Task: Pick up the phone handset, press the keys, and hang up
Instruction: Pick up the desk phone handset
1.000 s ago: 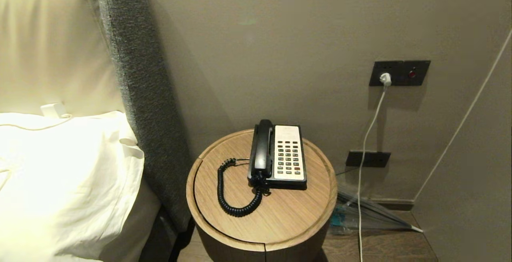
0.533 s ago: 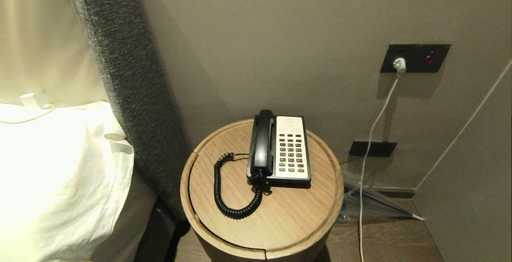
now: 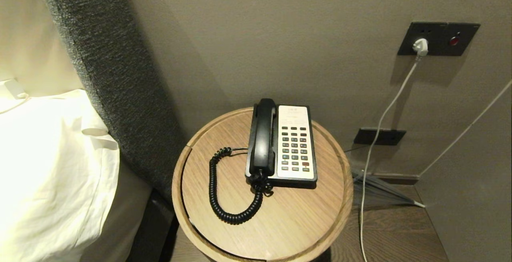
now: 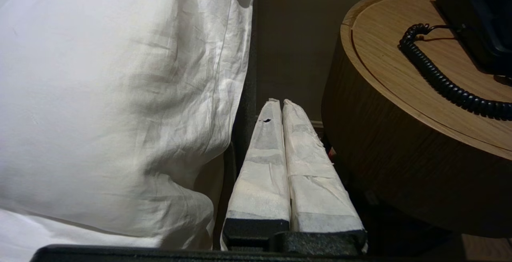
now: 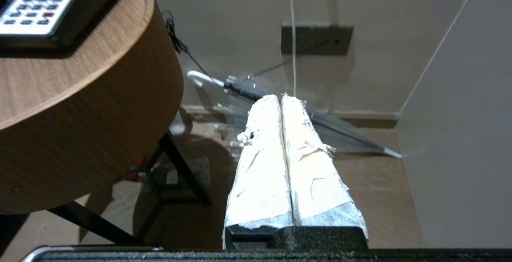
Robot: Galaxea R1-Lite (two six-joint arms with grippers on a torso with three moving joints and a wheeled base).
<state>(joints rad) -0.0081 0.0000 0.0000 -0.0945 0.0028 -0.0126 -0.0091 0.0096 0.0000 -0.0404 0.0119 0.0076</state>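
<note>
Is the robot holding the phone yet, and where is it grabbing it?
No, nothing is held. The left pincer and right pincer are both shut and empty, low beside the table. The handset lies on its base.

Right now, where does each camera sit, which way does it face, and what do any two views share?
Head view: high, looking down at the round side table with the phone handset cradled; no arm shows.
Left wrist view: low beside the bed, left gripper shut, between pillow and table.
Right wrist view: low, right gripper shut, facing the floor umbrella and wall.
Shared: head and left wrist views both show the coiled cord.
</note>
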